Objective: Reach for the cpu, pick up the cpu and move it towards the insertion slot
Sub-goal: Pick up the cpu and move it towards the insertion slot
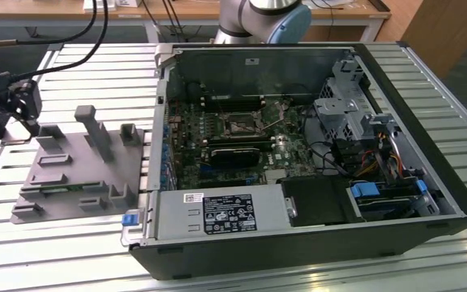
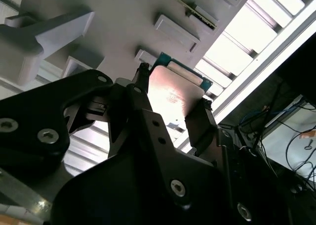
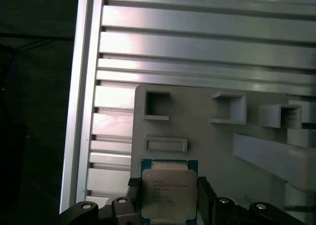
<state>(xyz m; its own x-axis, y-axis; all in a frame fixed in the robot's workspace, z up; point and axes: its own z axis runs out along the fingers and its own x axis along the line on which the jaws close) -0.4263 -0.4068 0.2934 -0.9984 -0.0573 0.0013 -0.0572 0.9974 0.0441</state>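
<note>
Slatted aluminium table (image 1: 428, 79) beneath everything. Toward exterior view's left: grey fixture plate (image 1: 63, 182), studded with upright grey blocks (image 1: 95, 131); square walled pockets (image 3: 157, 118) in first wrist view. Just beside plate: open black computer case (image 1: 315, 255), lying on side, interior exposed. Inside: power supply (image 1: 221, 214) at near edge, black card (image 1: 235, 156) mid-board, metal drive cage (image 1: 343, 115), orange and blue cables (image 1: 383, 161). Behind: wooden desk (image 1: 217, 8).

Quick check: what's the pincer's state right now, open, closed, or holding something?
Single pincer: closed, holding the cpu by two opposite edges.
</note>
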